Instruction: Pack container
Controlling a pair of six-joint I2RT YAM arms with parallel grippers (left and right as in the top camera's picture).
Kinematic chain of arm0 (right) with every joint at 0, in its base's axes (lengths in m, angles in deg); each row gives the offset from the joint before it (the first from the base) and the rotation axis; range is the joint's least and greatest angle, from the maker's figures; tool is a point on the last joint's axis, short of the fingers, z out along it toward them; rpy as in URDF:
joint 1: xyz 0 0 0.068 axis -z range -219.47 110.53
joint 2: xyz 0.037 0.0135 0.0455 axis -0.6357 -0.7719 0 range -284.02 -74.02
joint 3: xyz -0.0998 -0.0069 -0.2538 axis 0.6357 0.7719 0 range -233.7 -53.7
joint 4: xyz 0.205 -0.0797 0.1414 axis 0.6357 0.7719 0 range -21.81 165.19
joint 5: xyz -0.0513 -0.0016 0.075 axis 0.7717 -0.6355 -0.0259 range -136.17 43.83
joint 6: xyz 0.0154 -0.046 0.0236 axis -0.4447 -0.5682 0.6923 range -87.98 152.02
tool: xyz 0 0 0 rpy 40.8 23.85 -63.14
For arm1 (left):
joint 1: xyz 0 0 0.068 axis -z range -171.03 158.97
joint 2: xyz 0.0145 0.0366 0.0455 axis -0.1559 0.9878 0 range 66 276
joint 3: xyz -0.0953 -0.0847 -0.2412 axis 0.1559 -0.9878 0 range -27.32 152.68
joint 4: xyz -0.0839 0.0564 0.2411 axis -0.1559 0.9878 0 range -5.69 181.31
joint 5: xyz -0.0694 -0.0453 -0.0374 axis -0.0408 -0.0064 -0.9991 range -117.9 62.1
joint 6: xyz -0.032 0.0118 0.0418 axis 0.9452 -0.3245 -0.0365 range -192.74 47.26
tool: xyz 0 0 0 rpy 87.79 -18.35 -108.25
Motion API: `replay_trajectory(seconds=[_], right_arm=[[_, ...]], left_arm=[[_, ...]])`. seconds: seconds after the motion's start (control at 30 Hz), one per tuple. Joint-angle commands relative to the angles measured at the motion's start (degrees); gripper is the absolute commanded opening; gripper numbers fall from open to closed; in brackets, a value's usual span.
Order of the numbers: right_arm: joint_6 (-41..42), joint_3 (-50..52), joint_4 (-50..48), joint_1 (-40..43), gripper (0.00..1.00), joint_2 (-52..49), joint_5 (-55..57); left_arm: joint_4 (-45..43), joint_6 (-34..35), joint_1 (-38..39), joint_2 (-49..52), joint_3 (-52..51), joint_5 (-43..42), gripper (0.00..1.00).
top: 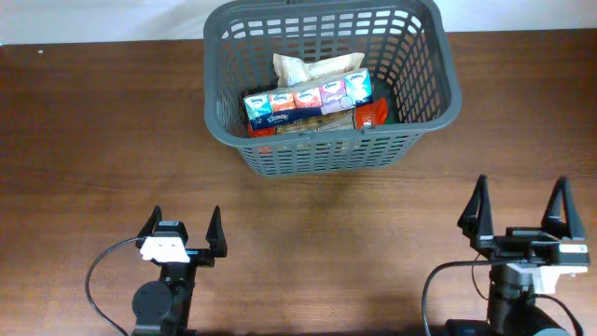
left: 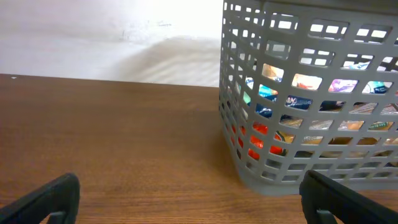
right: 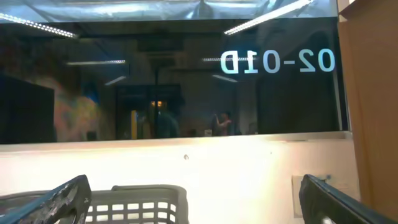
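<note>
The container (top: 424,103), a large dark grey lattice basket, stands at the back middle of the table. Inside it lie a row of small tissue packs (top: 308,101), a crinkled light bag (top: 303,67) and a red packet (top: 371,114). My left gripper (top: 185,231) rests near the front left edge, open and empty, well short of the basket. My right gripper (top: 520,207) sits at the front right, open with nothing between its fingers. The left wrist view shows the basket's near corner (left: 249,168) ahead and to the right. The right wrist view catches only the basket's rim (right: 149,190).
Bare brown wooden table (top: 93,140) lies in front of the basket and to its left and right. A pale wall (left: 93,37) runs behind the table, with a dark window (right: 174,81) above it. Black cables (top: 93,280) loop by each arm's base.
</note>
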Motion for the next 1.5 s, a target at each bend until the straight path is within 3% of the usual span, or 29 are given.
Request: replay_trajectory(seconds=[0.0,0.37,1.03,1.47], right_arm=[[0.5,3.5,-0.3,-0.6,0.99,4.4,-1.6],[0.5,10.6,-5.0,-0.6,0.99,6.6,-1.6],[0.5,15.3,-5.0,-0.6,0.99,6.6,-1.9],[0.4,15.3,2.7,-1.7,0.99,6.6,-2.0]], left_arm=[[0.2,0.5,-0.5,-0.5,-0.3,0.2,0.99],[0.2,0.5,-0.5,-0.5,-0.3,0.2,0.99],[0.2,0.5,-0.5,-0.5,-0.3,0.2,0.99],[0.2,0.5,-0.5,-0.5,-0.3,0.2,0.99]])
